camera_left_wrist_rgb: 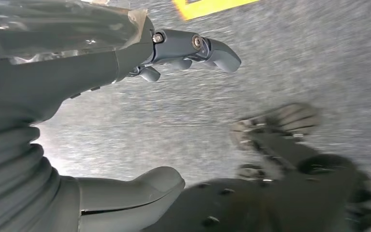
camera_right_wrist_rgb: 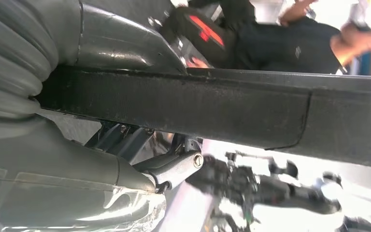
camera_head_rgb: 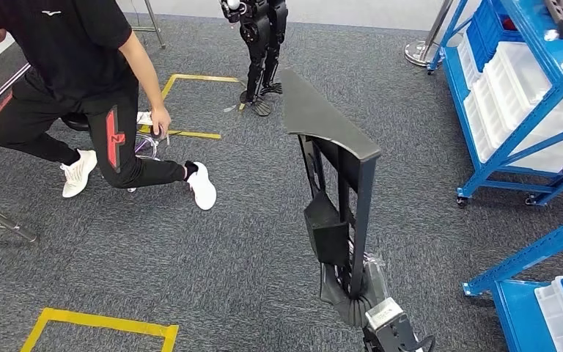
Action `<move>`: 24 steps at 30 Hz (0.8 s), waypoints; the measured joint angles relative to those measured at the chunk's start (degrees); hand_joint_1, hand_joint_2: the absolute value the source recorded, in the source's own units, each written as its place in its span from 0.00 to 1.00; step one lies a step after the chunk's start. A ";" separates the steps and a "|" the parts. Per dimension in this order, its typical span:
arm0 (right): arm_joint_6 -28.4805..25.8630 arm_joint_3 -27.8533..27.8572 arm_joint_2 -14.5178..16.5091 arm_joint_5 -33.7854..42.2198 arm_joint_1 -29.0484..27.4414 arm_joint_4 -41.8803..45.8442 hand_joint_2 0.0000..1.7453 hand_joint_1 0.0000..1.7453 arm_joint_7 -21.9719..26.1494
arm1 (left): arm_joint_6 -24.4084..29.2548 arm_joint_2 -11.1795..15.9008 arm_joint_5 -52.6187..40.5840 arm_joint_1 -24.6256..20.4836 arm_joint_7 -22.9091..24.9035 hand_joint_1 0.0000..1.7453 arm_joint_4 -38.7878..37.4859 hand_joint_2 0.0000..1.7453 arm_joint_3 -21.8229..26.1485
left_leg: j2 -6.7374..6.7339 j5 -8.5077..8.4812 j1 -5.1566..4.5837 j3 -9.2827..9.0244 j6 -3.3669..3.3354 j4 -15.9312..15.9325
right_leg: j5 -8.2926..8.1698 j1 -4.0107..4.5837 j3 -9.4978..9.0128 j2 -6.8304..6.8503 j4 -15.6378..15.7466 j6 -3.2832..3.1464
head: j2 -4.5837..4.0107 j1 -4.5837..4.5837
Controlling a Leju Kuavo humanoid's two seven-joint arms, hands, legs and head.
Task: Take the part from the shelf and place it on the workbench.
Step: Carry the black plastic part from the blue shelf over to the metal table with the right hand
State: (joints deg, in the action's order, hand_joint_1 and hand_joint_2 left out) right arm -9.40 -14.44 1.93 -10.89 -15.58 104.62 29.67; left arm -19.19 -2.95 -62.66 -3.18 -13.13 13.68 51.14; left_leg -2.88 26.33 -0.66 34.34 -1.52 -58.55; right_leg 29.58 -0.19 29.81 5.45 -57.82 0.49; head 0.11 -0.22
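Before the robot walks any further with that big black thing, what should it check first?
1. Part held: ok. The right hand grips the black part at its lower end.
2. Part steady: cannot tell. It stands tall and tilted above the hand.
3. Left hand free: ok. Its fingers are apart and hold nothing.
4. Path ahead: not ok. A person is sitting on a stool, with another robot standing beyond.
5. Room at the side: cannot tell. The blue shelf with white bins stands close on the right.
6. Workbench found: cannot tell.
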 joint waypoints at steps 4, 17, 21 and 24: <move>2.37 -0.80 -0.27 -1.68 1.68 -0.68 1.00 1.00 -1.16 | 0.01 -0.44 1.74 -0.40 -4.48 0.00 -0.01 1.00 -0.08 | 2.12 -0.94 0.69 -1.09 -0.95 1.54 | 2.44 -0.12 1.74 -2.95 -4.50 0.51 | 0.00 -0.12; 8.62 -2.22 -0.66 -1.32 8.26 -4.56 1.00 1.00 3.87 | 0.07 -1.13 5.27 -0.02 -5.98 0.00 0.00 1.00 3.28 | 8.43 -0.30 1.02 -0.04 1.07 -0.03 | -1.14 -1.60 1.41 -6.56 -0.86 1.07 | 0.00 -0.25; 8.62 -2.54 -0.84 -1.14 8.45 -4.62 1.00 1.00 4.27 | -0.08 -1.20 5.32 0.02 -5.85 0.00 0.00 1.00 3.87 | 3.67 5.33 1.23 5.24 1.89 -10.79 | -1.04 -1.35 1.27 -4.51 -0.71 -0.30 | 0.00 0.06; 8.62 -2.72 -0.99 -1.13 8.45 -4.81 1.00 1.00 4.29 | -0.07 -1.29 5.35 0.16 -5.83 0.00 0.00 1.00 4.12 | 3.06 5.88 1.34 8.01 2.02 -15.69 | -0.77 -1.07 1.13 -2.72 -0.72 -0.66 | 0.00 0.05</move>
State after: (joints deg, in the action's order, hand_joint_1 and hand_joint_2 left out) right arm -0.79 -17.16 0.95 -12.02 -7.14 99.81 33.97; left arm -19.26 -4.24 -57.31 -3.03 -18.96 13.68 55.26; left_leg 0.18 32.22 0.68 42.35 0.50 -74.24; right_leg 28.81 -1.26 30.94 2.73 -58.54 -0.17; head 0.11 -0.17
